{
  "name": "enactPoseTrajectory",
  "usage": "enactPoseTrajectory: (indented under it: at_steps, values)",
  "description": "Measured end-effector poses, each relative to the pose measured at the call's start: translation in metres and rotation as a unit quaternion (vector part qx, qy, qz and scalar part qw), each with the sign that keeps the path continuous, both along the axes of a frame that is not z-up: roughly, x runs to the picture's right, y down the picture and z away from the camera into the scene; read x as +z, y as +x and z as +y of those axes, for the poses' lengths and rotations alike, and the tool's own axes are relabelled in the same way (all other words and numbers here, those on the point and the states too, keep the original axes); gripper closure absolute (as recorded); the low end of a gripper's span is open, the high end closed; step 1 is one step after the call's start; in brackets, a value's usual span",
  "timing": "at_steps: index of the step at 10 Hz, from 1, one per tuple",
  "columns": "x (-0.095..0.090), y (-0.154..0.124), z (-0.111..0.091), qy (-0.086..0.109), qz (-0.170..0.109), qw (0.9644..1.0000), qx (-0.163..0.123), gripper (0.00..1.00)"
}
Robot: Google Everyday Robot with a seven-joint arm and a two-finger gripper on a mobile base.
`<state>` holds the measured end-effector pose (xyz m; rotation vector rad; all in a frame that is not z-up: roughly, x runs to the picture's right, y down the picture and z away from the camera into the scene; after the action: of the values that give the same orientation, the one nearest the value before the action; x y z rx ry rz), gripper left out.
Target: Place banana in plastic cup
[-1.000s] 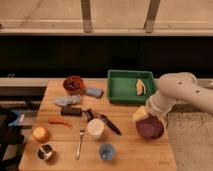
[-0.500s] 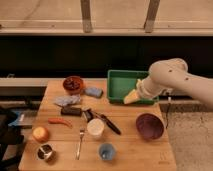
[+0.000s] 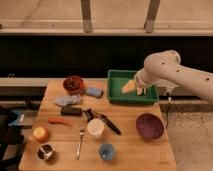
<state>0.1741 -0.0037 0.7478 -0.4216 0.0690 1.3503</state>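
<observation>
Camera view, claw [image 3: 134, 88] spread over green tray [image 3: 116, 85], banana [image 3: 139, 90] mostly hidden under it

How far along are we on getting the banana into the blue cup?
Nothing is done yet. The banana lies in the green tray, and the plastic cup has no banana in it. In hand: the gripper hovers open over the tray, well above the banana, with no grasp visible. Left: grasp it, carry it across and drop it into the cup.
</observation>
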Motion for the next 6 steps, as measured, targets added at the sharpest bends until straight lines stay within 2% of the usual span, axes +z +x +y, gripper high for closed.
enactPoseTrajectory:
  at_steps: [2,4,6]
  values:
    - [-0.001,0.0,0.002,-0.002,0.0,1.0,0.0,0.2]
    - [0.003,0.008,0.013,-0.011,0.026,0.9995,-0.012,0.2]
    - [0.029,0.014,0.015,-0.002,0.046,0.9983,-0.034,0.2]
